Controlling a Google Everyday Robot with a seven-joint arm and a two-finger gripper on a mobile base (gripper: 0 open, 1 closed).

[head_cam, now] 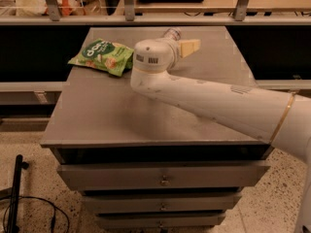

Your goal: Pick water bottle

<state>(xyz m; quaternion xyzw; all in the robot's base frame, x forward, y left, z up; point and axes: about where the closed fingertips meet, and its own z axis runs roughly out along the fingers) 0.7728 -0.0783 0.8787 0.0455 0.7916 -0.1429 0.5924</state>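
The water bottle (172,33) shows only as a small clear, greyish top peeking out behind my arm near the back of the cabinet top. The rest of it is hidden. My gripper (171,43) reaches past the round white wrist joint (150,57) towards the bottle and is mostly hidden by that joint. The white arm runs in from the lower right across the cabinet top.
A green snack bag (103,56) lies flat at the back left of the grey cabinet top (112,115). A yellow finger of my gripper sticks out just right of the wrist. Drawers (163,176) are below. A rail and shelf run behind the cabinet.
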